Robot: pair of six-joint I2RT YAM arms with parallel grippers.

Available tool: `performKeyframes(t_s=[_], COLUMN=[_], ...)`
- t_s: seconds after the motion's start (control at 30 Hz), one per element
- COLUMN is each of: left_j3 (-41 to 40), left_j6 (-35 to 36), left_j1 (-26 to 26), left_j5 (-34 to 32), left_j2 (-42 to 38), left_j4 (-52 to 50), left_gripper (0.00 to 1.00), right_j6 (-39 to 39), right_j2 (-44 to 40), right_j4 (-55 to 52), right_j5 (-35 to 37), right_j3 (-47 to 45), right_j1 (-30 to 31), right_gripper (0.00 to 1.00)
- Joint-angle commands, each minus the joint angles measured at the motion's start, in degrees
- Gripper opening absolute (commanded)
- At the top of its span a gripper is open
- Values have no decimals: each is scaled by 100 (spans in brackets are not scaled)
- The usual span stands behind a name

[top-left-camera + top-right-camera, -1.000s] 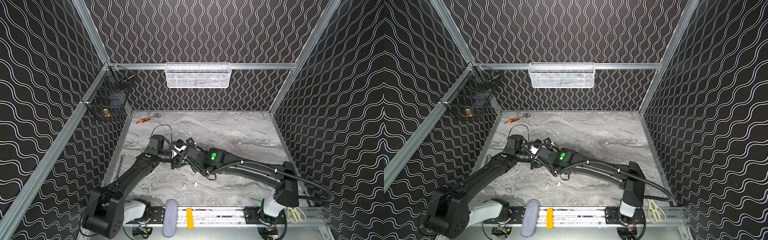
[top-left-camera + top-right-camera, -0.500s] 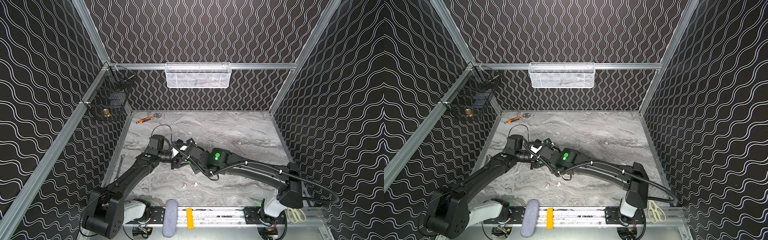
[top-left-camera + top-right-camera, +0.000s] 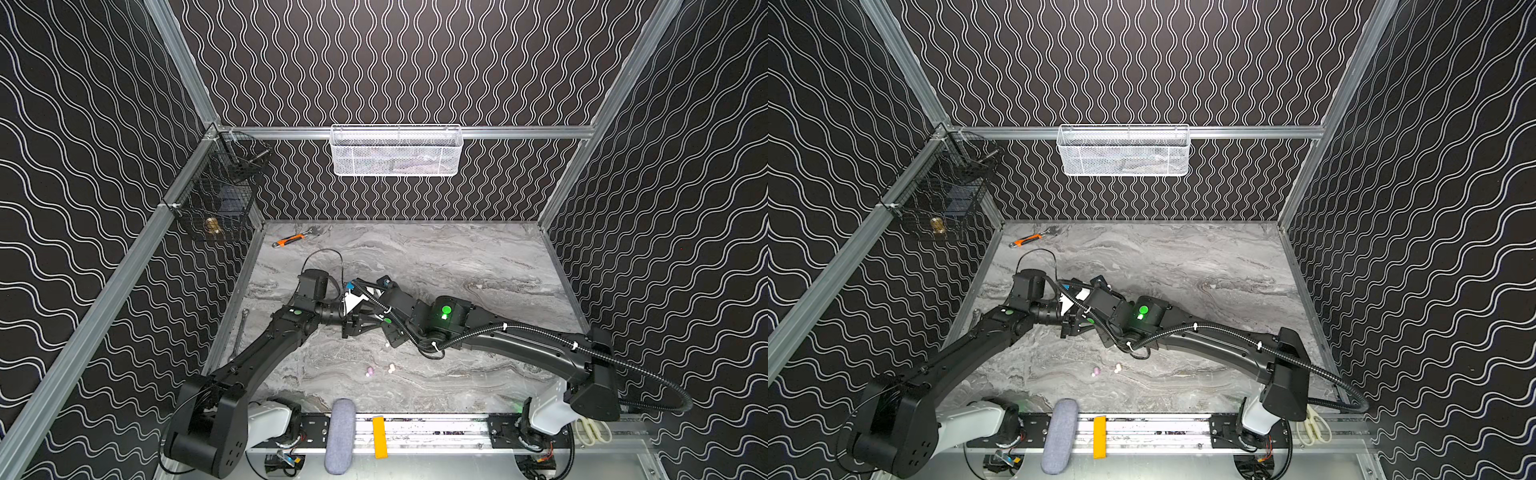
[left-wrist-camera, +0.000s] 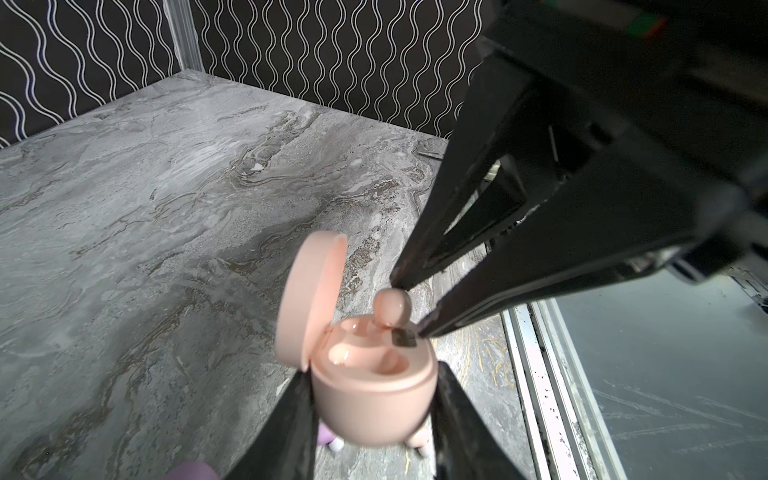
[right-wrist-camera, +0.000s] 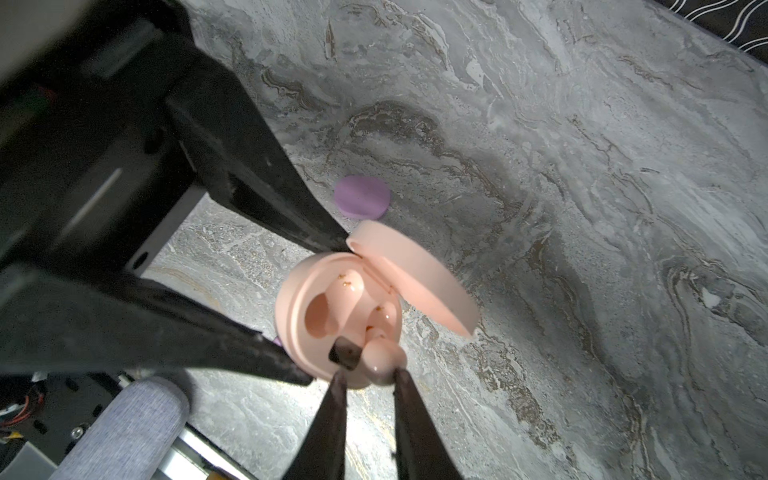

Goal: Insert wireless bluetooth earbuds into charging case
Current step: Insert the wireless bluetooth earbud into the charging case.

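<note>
A peach-pink charging case (image 4: 372, 388) with its lid (image 4: 309, 291) open is held above the table by my left gripper (image 4: 372, 374), shut on its sides. A matching earbud (image 4: 390, 305) stands partly in one slot of the case (image 5: 332, 307). My right gripper (image 5: 369, 374) has its narrow fingertips (image 5: 399, 374) against the earbud (image 5: 384, 357). The other slot shows nothing in it. Two loose earbuds, lilac (image 3: 369, 370) and cream (image 3: 391, 367), lie on the table toward the front. In both top views the arms hide the case.
A closed lilac case (image 5: 362, 202) lies on the marble table beside the held case. An orange-handled tool (image 3: 291, 240) lies at the back left. A white mesh basket (image 3: 396, 151) hangs on the back wall. A grey roll (image 3: 340, 436) and scissors (image 3: 590, 430) sit on the front rail.
The right arm has drawn a little to the right and its jaws have eased slightly. The left arm and the case have stayed still.
</note>
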Motion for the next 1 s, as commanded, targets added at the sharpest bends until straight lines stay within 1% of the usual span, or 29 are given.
performKeyframes(t_s=[0.0,0.4,0.6,0.77,0.83,0.9,0.97], left_j3=[48,42,28,15,8,23,14], left_j6=[-78,-140,-132,-97,-90,-87,-79], left_j1=[7,16,14,15,15,16,9], left_j5=[195,388,428,382,375,321,308], left_j2=[-23,-33,-21,-24,0,16,27], left_j4=[314,355,356,353,356,366,382], left_gripper=[26,25,25,25,25,25,25], right_j6=[57,11,-20,-7,-50,-36,34], right_j2=[-104,-399,-429,-494,-636,-747,-862], right_j4=[301,623,626,427,460,427,332], right_j5=[-271,-576,-568,-499,-512,-478,-438], right_j3=[-98,-382,-363,-200,-226,-264,-306], right_j1=[-69,-259,-285,-284,-286,-281,-286], right_gripper=[23,24,24,24,26,34,36])
